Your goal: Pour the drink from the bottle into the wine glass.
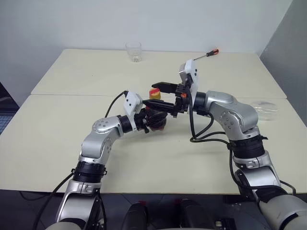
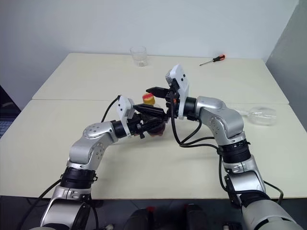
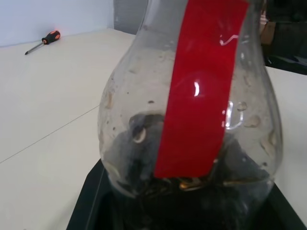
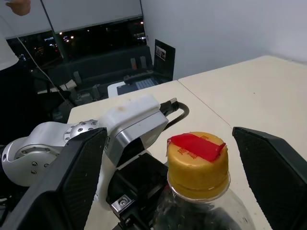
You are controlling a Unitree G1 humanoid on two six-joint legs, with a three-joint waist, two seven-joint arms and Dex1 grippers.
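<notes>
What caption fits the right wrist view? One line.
Open right end effector straddles the yellow cap of the bottle.

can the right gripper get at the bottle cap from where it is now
Probably yes. The right gripper is open, its fingers standing either side of the yellow cap. The left gripper grips the bottle lower, around its body.

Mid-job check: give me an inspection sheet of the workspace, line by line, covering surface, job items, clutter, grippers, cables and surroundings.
Surface: two cream tables pushed together, seam between them.
Job's things: small clear plastic bottle with red label and yellow cap, dark drink at its bottom; clear stemmed wine glass lying on its side at right.
Clutter: short clear tumbler and red-handled screwdriver at far edge.
Grippers: left gripper shut on bottle; right gripper open around cap.
Cables: black cable looped off right arm.
Surroundings: white wall behind.
</notes>
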